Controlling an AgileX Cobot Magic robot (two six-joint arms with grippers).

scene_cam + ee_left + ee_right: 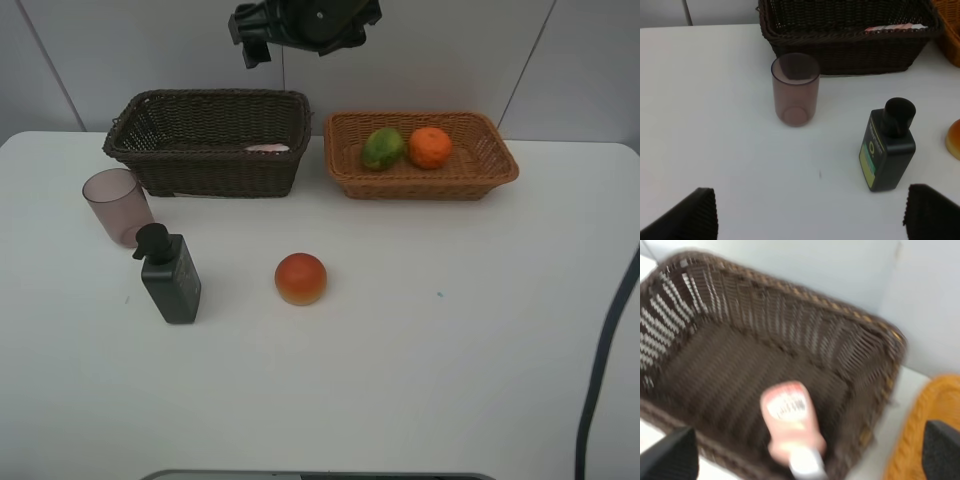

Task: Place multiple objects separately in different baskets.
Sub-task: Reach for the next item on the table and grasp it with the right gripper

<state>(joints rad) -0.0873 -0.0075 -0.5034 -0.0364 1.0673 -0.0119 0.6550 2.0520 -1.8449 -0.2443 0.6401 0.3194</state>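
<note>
The pink white-capped bottle (789,426) lies in the dark brown basket (740,320); only a sliver of it (268,148) shows in the high view. My right gripper (807,457) hovers open and empty above that basket (210,140), and shows at the top of the high view (303,27). The green oval fruit (383,148) and the orange (430,147) lie in the light tan basket (420,180). The mauve cup (795,90), the dark grey pump bottle (887,147) and the red-yellow fruit (301,278) stand on the table. My left gripper (810,220) is open and empty, short of the cup and pump bottle.
The white table (450,350) spreads wide in front of and to the right of the red-yellow fruit. A dark cable (605,360) hangs at the right edge. A wall stands close behind both baskets.
</note>
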